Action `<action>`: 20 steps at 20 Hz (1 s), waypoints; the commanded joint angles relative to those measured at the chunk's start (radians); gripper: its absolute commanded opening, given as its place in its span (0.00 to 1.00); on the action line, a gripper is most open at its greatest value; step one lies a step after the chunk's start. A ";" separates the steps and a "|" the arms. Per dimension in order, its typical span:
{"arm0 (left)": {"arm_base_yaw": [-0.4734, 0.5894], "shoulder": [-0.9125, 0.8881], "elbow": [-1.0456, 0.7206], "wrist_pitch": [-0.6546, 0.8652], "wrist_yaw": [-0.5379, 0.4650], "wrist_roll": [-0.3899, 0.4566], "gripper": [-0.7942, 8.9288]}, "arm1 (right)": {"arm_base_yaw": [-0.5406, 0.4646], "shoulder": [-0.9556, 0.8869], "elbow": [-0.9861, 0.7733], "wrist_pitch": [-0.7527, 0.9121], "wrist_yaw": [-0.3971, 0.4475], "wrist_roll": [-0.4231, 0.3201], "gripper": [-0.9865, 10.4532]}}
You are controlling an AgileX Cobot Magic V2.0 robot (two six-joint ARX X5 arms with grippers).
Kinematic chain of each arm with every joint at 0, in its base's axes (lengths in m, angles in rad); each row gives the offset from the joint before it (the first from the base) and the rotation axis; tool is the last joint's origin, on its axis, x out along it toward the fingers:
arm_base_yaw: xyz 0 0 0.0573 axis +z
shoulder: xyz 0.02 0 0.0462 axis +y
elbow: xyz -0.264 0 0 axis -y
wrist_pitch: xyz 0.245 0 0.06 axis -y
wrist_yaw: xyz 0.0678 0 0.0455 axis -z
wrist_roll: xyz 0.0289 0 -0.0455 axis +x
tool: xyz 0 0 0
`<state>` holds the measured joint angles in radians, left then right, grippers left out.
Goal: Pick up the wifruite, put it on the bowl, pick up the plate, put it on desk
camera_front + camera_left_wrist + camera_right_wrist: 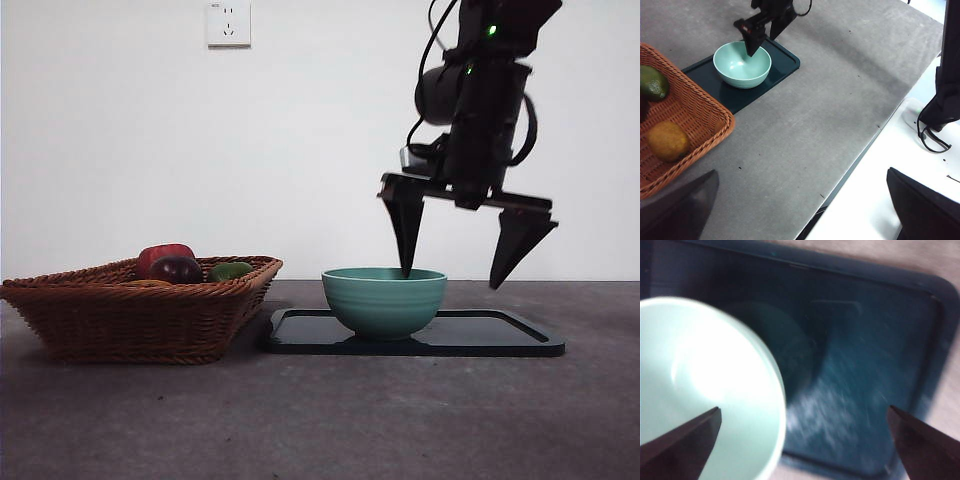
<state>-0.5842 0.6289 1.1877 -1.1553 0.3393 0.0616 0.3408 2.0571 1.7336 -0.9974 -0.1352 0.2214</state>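
Above the dark tray (500, 335) on the desk (320, 420), the right pincer (455, 268) is hanging with its jaws spread wide and holding nothing; one jaw tip is dipping just inside the rim of the bowl (384, 300), the other is standing clear of the bowl over the tray's bare part. The bowl is sitting upright on the tray toward the end nearest the wicker basket (140, 315), and its pale interior is showing empty in the right wrist view. The wifruite (667, 141) is lying in the basket, near one of its corners, apart from the green fruit (652, 82) by the basket's rim. In the front view a dark red-purple fruit (176, 268) is resting against a red fruit (160, 255) above the basket's edge. The left pincer (802, 210) is waiting well apart from the tray, over the desk's edge, jaws wide and holding nothing.
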 commanded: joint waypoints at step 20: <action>-0.007 0.003 0.008 0.011 0.002 0.005 0.72 | 0.008 -0.065 0.048 -0.116 -0.038 -0.098 0.10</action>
<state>-0.5842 0.6289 1.1877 -1.1553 0.3393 0.0616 0.3458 1.9602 1.7596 -1.1286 -0.1783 0.1497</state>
